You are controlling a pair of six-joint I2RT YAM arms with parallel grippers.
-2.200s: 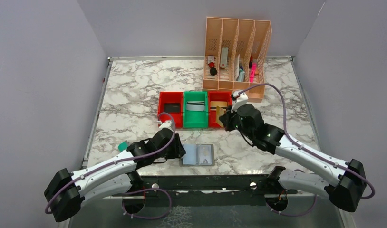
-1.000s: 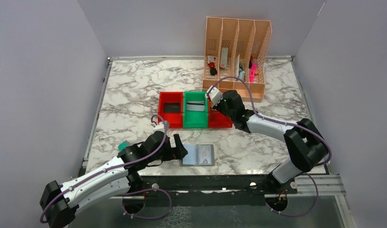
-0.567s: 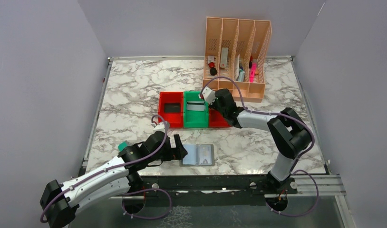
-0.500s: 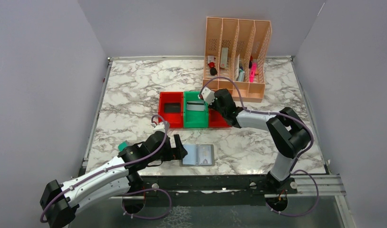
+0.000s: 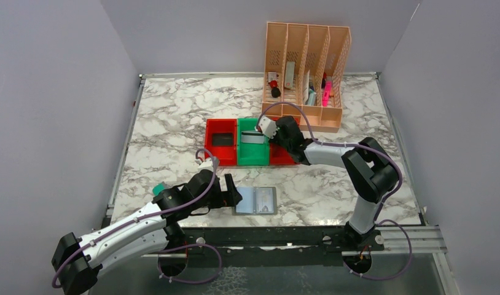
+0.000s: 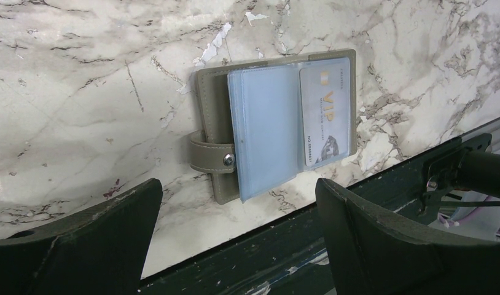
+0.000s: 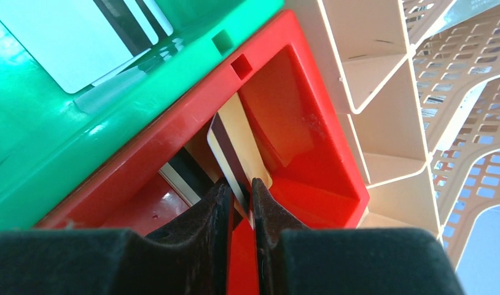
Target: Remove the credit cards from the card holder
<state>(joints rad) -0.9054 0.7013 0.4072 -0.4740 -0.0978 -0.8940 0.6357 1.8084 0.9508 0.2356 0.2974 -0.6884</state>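
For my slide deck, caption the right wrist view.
Right gripper releases a tan card on edge inside the red bin, beside the green bin.

The grey card holder (image 6: 260, 132) lay open and flat, a pale VIP card (image 6: 324, 114) in its right pocket. A black card (image 5: 222, 139) lay in one red bin (image 5: 220, 158), a silver card (image 7: 75, 43) in the green bin (image 7: 45, 153), and a tan card (image 7: 242, 146) stood tilted in the other red bin (image 7: 287, 92).
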